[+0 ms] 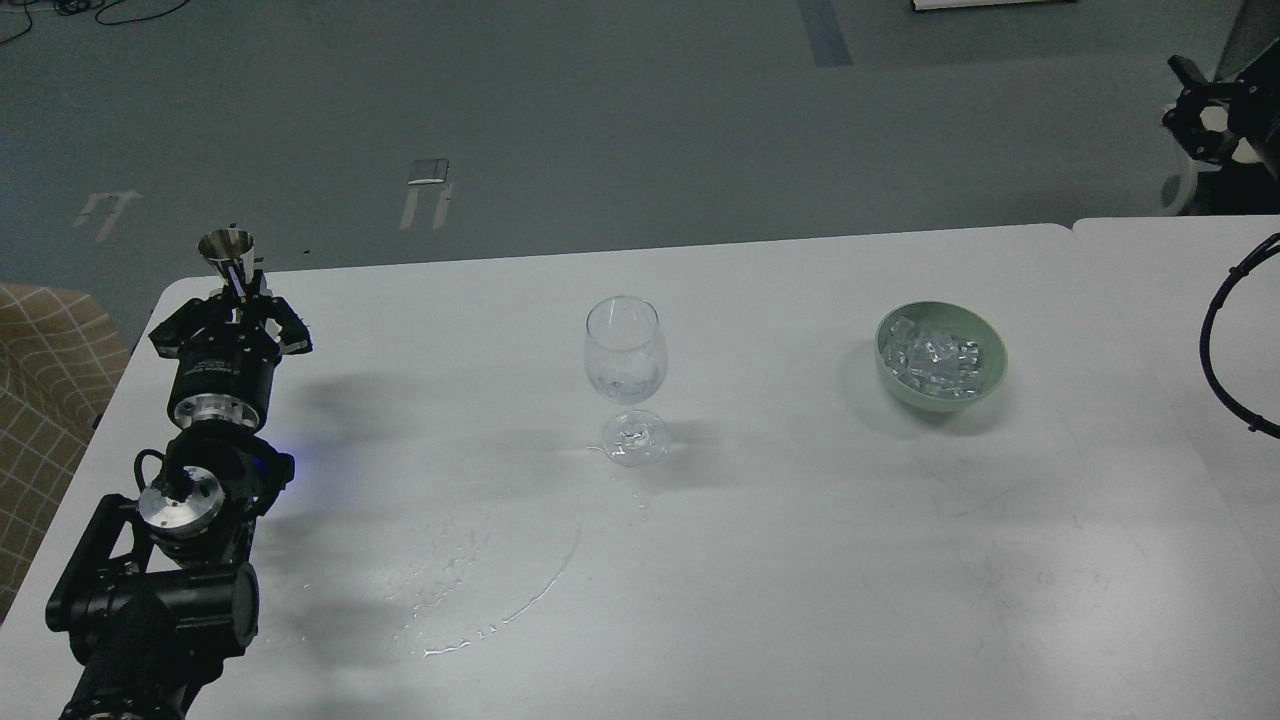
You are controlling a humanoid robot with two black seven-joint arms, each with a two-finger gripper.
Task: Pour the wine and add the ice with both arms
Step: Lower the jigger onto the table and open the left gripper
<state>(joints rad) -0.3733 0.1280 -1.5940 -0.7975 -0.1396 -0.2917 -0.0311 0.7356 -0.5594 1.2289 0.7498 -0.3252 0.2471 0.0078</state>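
Observation:
A clear stemmed glass stands upright mid-table with a little clear wine low in its bowl. A pale green bowl heaped with clear ice cubes sits to its right. My left gripper is at the table's far left corner, shut on the stem of a small metal cone cup held upright, mouth up, well left of the glass. My right gripper is small and dark at the top right, beyond the table; its fingers cannot be told apart.
A curved trail of spilled drops lies on the white table in front of the glass. A second table adjoins on the right. A black cable loops at the right edge. A checked cloth is at the left.

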